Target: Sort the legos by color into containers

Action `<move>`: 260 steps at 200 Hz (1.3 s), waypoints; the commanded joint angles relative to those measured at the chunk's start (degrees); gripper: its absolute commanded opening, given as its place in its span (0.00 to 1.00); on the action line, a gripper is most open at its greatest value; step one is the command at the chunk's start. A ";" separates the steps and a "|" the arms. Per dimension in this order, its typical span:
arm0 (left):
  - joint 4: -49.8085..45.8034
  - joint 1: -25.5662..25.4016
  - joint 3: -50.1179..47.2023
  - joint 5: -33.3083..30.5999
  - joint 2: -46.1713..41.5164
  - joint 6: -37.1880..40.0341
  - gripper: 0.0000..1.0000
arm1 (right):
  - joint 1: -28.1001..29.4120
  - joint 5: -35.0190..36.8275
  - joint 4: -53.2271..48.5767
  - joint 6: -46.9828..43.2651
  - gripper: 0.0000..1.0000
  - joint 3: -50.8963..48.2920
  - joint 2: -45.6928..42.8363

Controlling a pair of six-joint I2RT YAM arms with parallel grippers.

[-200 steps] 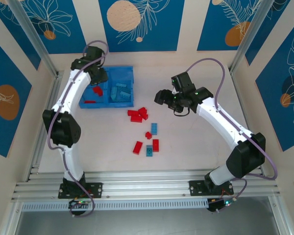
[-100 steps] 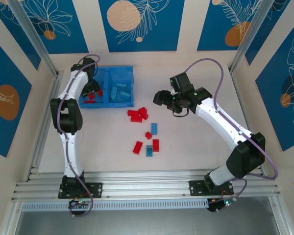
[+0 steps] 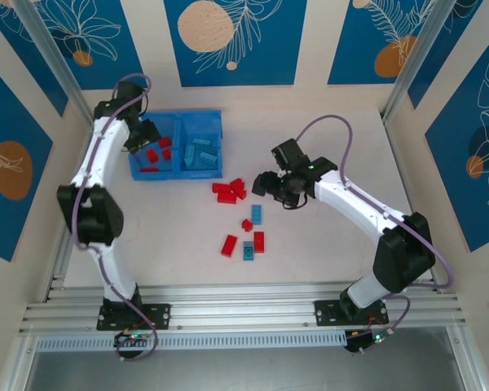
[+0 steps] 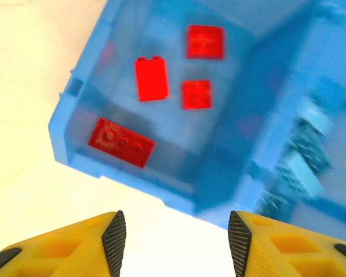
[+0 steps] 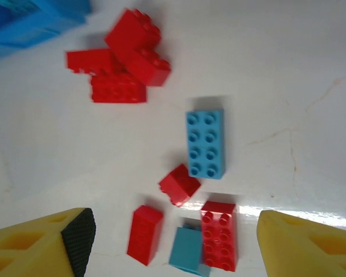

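Left wrist: my left gripper [image 4: 177,242] hangs parted and empty over the blue tray [image 4: 69,151], with four red legos [image 4: 151,79] in one compartment and light blue legos [image 4: 303,170] in the other. My right gripper [image 5: 174,245] gapes empty above the loose legos [image 5: 205,143], so I judge we're roughly half sorted.

Red legos [image 5: 120,88]; light-blue legos [image 5: 205,143]; blue tray [image 3: 200,115]

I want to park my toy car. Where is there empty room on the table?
Bare table: nearer than the tray, left of the loose legos; also the far right corner behind the right arm. Crowded: the middle, among those legos.
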 commanded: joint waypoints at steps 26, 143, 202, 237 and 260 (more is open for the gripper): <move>10.42 -18.14 -19.88 3.22 -19.92 19.41 0.53 | 2.35 -1.37 1.82 -1.92 0.75 -1.40 8.29; 18.83 -27.62 -43.37 5.42 -39.15 26.59 0.85 | 8.16 7.75 0.26 -0.01 0.46 6.74 24.60; 23.22 -27.67 -46.55 10.35 -43.25 28.73 1.00 | 8.14 10.81 -2.86 0.79 0.27 7.97 24.88; 23.86 -27.73 -47.14 11.54 -46.48 31.42 1.00 | 8.22 10.02 -1.14 -0.02 0.24 7.71 19.15; 23.87 -27.70 -47.54 11.81 -48.77 33.03 1.00 | 8.27 8.69 -0.30 -0.79 0.22 8.92 13.89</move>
